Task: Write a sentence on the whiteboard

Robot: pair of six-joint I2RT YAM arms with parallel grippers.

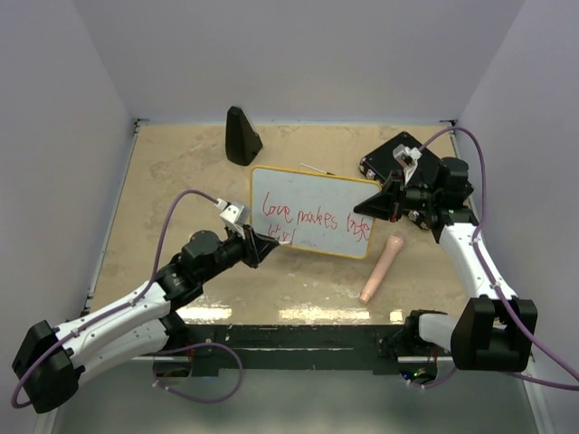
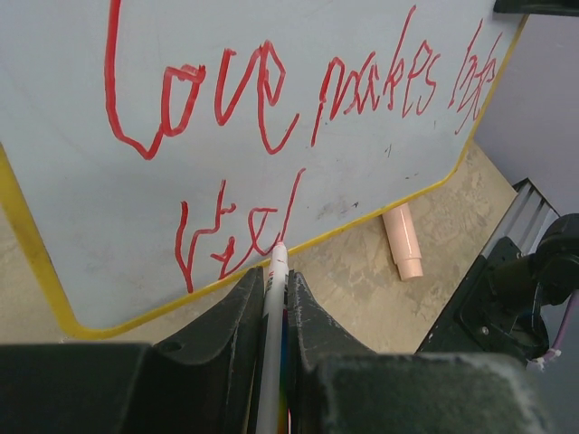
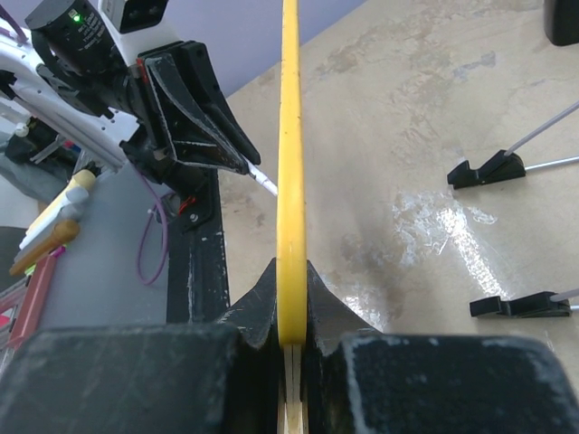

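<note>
Progress: sentence point(image 2: 262, 86) first line done, second seems unfinished | left fingers point(image 2: 226, 316) closed on marker point(image 2: 275, 289), tip at whiteboard point(image 2: 380, 154) | right fingers point(image 3: 330, 312) clamp its rim.

whiteboard point(image 2: 380, 190) top, left cut off; sentence point(image 2: 339, 90) last word illegible

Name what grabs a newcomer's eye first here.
The red sentence scrawled across the whiteboard in the middle of the table stands out first. The left gripper is shut on a white marker, its tip at the end of the second line. On the opposite side, the right gripper clamps the board's yellow rim.
</note>
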